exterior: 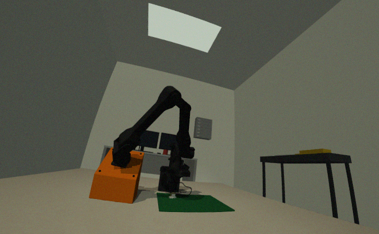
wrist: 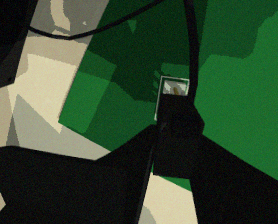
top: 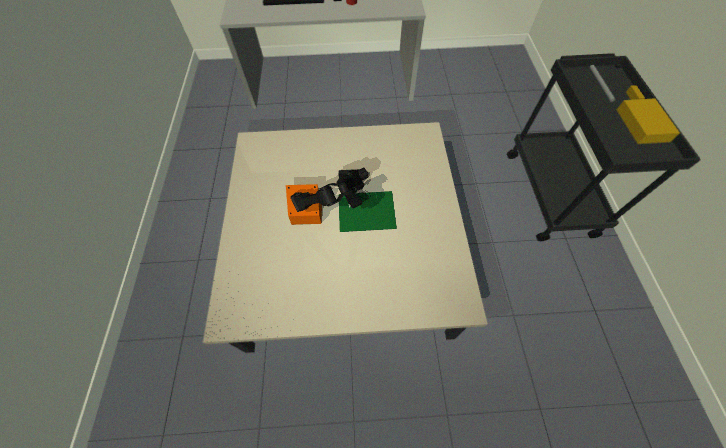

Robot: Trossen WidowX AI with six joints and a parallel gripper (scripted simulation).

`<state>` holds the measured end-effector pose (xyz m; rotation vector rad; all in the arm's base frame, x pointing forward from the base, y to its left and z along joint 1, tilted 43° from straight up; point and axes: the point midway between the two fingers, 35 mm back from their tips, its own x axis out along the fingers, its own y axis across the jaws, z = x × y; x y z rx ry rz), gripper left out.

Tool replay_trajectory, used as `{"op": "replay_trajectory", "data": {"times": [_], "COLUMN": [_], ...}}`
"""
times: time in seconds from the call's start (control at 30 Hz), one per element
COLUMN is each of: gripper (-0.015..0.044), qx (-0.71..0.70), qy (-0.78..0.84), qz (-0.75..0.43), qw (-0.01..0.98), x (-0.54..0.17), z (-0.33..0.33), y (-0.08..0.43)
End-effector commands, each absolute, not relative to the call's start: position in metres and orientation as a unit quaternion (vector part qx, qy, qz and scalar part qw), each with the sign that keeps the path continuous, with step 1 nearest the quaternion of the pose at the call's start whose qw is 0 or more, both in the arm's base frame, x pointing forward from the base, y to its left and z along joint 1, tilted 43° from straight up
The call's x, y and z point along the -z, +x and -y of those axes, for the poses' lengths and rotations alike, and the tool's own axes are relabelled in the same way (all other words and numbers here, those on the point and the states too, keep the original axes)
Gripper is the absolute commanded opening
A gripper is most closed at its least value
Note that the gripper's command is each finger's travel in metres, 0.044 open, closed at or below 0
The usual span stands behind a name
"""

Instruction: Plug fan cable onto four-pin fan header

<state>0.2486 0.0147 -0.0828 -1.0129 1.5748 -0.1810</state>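
The green board (top: 374, 219) (exterior: 197, 206) (wrist: 240, 125) lies flat on the table. The white-edged fan header (wrist: 158, 102) shows near one edge of the board, with part of its inside and a pin visible; a small white shape is also under the fingers in the exterior view. My gripper (exterior: 172, 191) (wrist: 171, 133) is shut on the fan plug, which looks black in the wrist view, low over the board and the header. The plug covers most of the header. How deep it sits is hidden. The black cable (exterior: 191, 190) (wrist: 193, 55) runs up from the plug and loops aside.
The orange base block (top: 304, 218) (exterior: 114, 187) carries the arm, left of the board on the pale table (top: 343, 278). A black cart (top: 566, 183) with a yellow object (top: 647, 119) stands at the right. A desk (top: 321, 16) is at the back.
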Motion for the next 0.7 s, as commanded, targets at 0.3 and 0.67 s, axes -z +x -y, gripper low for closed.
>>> {"op": "replay_trajectory", "data": {"times": [0.3, 0.67], "gripper": [0.0000, 0.0000], "qx": [0.086, 0.092], "qy": [-0.426, -0.421], "qz": [-0.674, -0.673], "qw": [0.597, 0.601], "x": [0.0828, 0.0825], "z": [-0.0162, -0.0163], "y": [0.2533, 0.2562]}}
